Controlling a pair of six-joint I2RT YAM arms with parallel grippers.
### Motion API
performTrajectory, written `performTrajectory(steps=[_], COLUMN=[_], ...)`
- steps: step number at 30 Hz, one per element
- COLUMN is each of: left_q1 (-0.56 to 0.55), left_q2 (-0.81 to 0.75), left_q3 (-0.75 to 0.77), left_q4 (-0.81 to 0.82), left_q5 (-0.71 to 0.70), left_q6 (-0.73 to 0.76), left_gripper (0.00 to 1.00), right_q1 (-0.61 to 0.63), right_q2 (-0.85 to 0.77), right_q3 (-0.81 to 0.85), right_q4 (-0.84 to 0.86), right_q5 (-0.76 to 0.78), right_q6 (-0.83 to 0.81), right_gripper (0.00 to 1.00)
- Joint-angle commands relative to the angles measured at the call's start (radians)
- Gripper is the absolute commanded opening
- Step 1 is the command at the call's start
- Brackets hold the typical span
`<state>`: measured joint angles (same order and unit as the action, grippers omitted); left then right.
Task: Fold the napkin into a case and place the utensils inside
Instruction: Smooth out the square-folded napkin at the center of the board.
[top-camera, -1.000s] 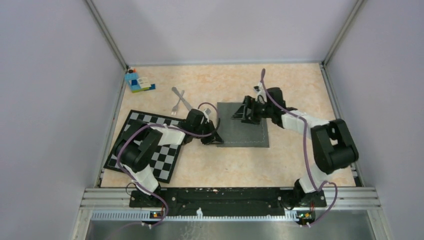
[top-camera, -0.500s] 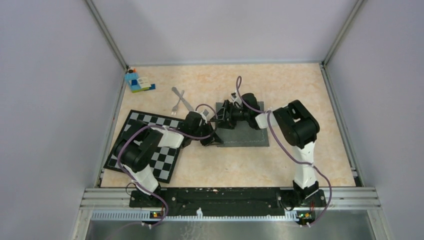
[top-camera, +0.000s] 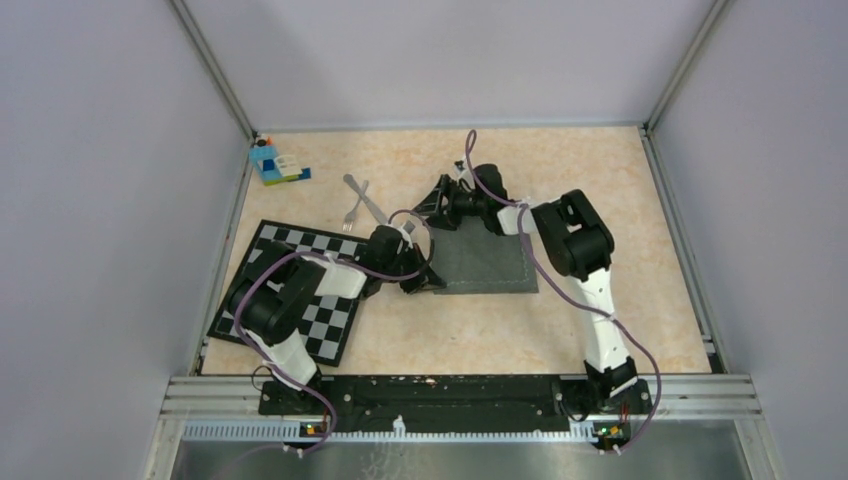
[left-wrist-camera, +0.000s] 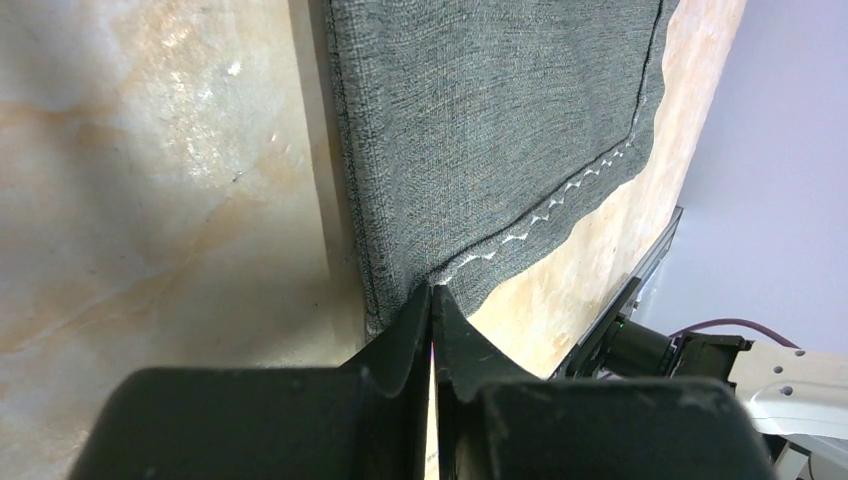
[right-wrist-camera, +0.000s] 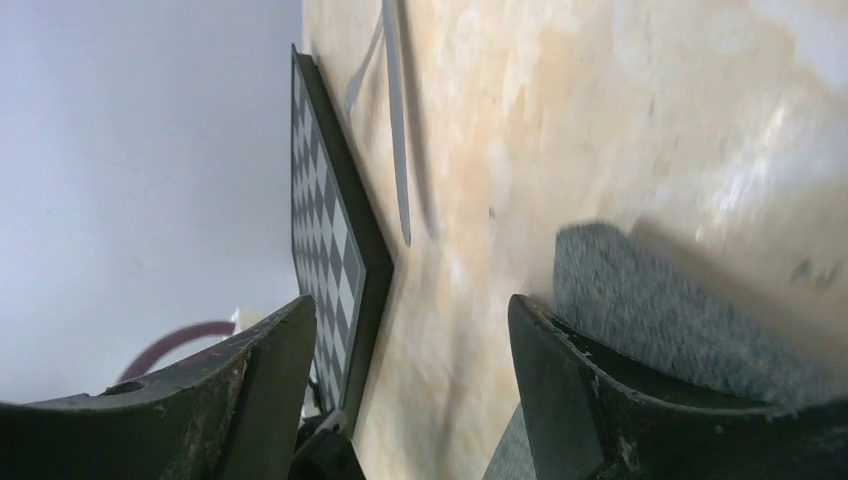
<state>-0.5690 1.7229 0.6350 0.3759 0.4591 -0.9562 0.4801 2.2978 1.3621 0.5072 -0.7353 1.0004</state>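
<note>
The dark grey napkin (top-camera: 490, 265) lies flat in the table's middle. My left gripper (top-camera: 430, 282) is shut on its near-left corner; in the left wrist view the closed tips (left-wrist-camera: 432, 292) pinch the hemmed corner of the cloth (left-wrist-camera: 480, 120). My right gripper (top-camera: 435, 205) is open and empty over the napkin's far-left corner; in its wrist view (right-wrist-camera: 410, 330) one finger (right-wrist-camera: 560, 390) sits at the cloth edge (right-wrist-camera: 680, 310). The silver knife (top-camera: 365, 200) and fork (top-camera: 353, 212) lie crossed to the left, and the knife also shows in the right wrist view (right-wrist-camera: 397, 120).
A black-and-white checkered mat (top-camera: 300, 290) lies at the left under my left arm and shows in the right wrist view (right-wrist-camera: 330, 250). A blue toy-brick block (top-camera: 275, 165) sits in the far left corner. Frame posts stand at the far corners.
My right arm has swung left across the napkin, from its far-right part to its far-left corner. My left gripper has stayed at the near-left corner.
</note>
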Motion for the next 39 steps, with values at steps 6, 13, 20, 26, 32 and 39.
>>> performTrajectory(steps=[6, 13, 20, 26, 32, 39], left_q1=[0.0, -0.004, -0.002, 0.068, 0.127, 0.158], left_q2=[0.001, -0.068, -0.191, -0.097, 0.182, 0.39], left_q3=[-0.064, 0.006, 0.223, 0.367, 0.533, 0.667], left_q4=[-0.105, -0.209, -0.351, -0.271, -0.057, 0.048], left_q5=[-0.067, -0.082, 0.014, 0.01, 0.086, 0.055], left_q6=[0.046, 0.128, 0.227, 0.187, 0.13, 0.178], left_gripper=[0.06, 0.15, 0.65, 0.47, 0.15, 0.08], right_q1=[-0.053, -0.072, -0.158, -0.234, -0.269, -0.302], right_q2=[0.272, 0.273, -0.131, -0.333, -0.289, -0.201], right_q3=[0.347, 0.742, 0.404, -0.105, -0.191, -0.192], right_q4=[-0.155, -0.475, -0.456, -0.135, 0.007, 0.045], right_q5=[0.009, -0.035, -0.08, -0.085, -0.094, -0.085], right_q6=[-0.056, -0.149, -0.178, -0.076, -0.033, -0.063], right_gripper=[0.71, 0.74, 0.78, 0.78, 0.72, 0.67])
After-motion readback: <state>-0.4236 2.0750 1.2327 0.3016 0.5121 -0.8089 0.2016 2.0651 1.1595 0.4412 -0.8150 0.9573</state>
